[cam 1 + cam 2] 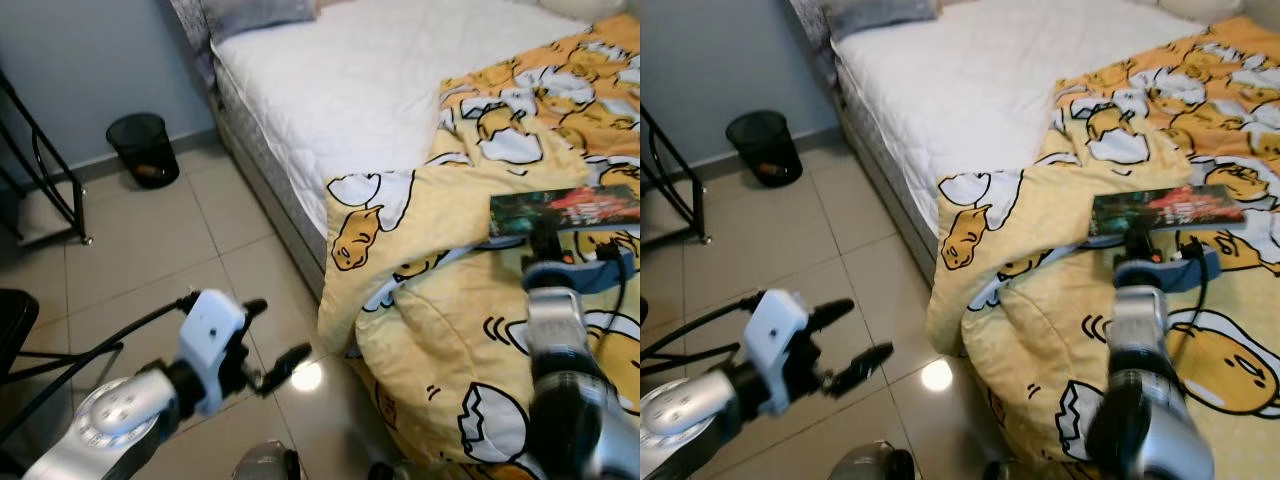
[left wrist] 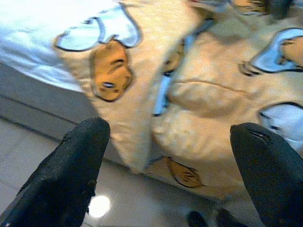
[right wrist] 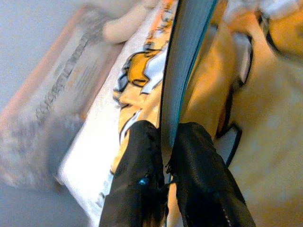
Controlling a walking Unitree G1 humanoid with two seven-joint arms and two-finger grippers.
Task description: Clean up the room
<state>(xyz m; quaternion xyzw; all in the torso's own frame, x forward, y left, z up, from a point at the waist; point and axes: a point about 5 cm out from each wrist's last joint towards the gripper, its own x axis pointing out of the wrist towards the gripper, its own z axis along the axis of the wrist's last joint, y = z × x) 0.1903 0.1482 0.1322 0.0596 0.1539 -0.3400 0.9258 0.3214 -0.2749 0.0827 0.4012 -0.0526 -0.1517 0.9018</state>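
— Book (image 1: 565, 211)? 
— Pinched flat at its near edge by the right gripper (image 3: 164, 156), just above the yellow duck-print blanket (image 1: 450, 330) on the right side of the bed (image 1: 330, 80).
— Left gripper (image 1: 845, 345)? 
— Spread wide, holding nothing, over the floor tiles (image 1: 150, 240) left of the blanket's hanging corner.
— Far left? 
— Black wastebasket (image 1: 143, 148) against the wall.

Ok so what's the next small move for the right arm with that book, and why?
Probably turn the book above the yellow duvet and move it left and away. The right end effector is shut on its edge, as the right wrist view shows, while the book is held flat over the duvet. The left end effector hangs open over the tiled floor, idle.
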